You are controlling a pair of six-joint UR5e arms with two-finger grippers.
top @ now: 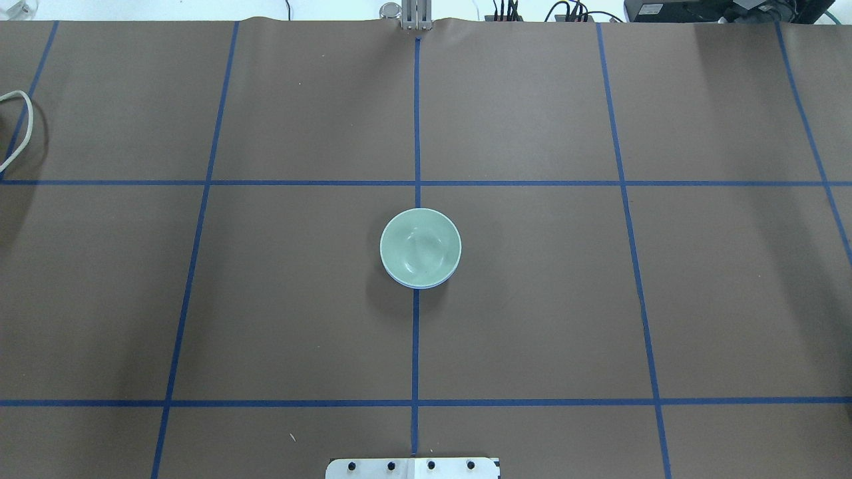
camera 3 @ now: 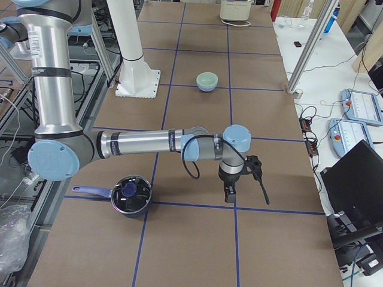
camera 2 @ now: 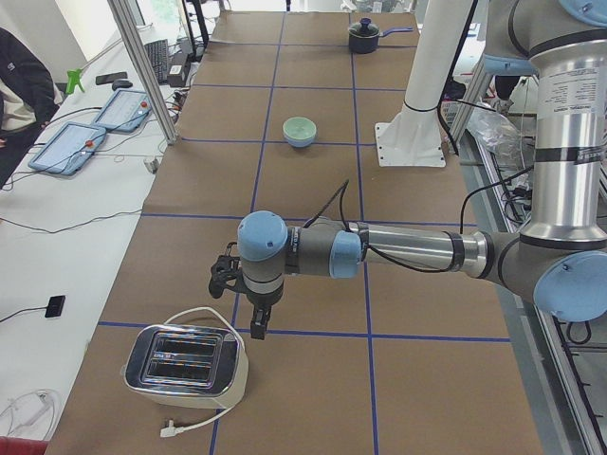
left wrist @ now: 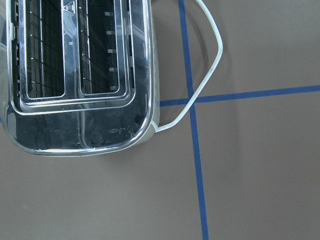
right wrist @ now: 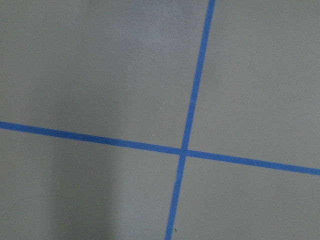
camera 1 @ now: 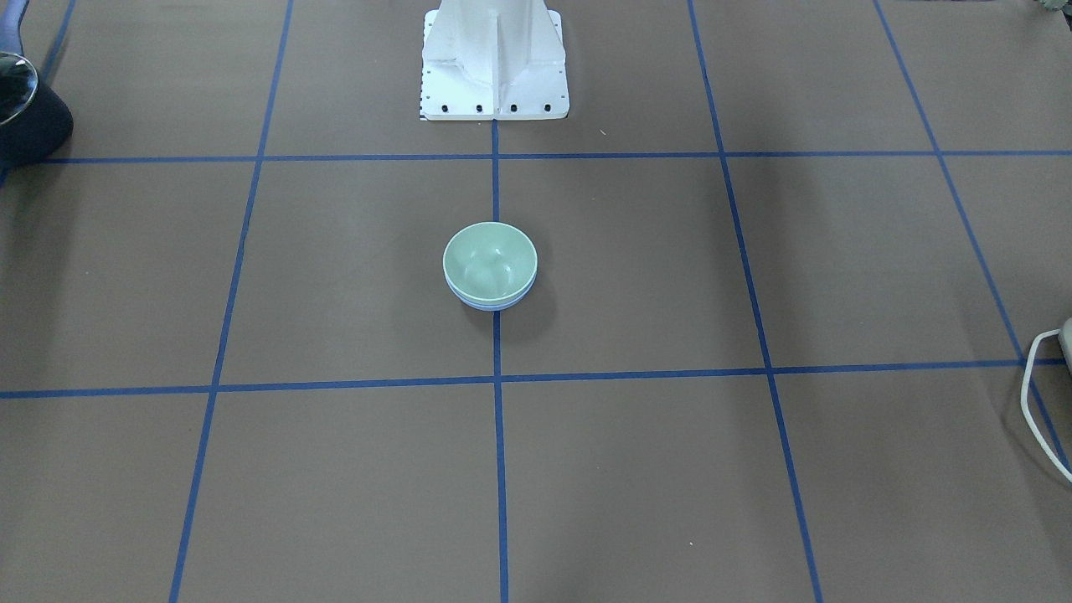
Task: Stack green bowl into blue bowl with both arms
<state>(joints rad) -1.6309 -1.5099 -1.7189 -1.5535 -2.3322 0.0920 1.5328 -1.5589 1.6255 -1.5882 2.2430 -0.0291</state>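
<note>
A pale green bowl (camera 1: 489, 261) sits nested upright inside a blue bowl (camera 1: 490, 306), of which only the rim shows beneath it. The pair stands at the middle of the brown counter (top: 266, 299), on a blue tape line in front of the white pedestal (camera 1: 494, 59). Both arms reach low over opposite ends of the counter, well apart from the stacked bowls, with the left fingers (camera 2: 257, 324) just beside a chrome toaster (camera 2: 185, 370) and the right fingers (camera 3: 229, 192) near a dark pot (camera 3: 130, 194); I cannot tell whether either pair is open or closed.
</note>
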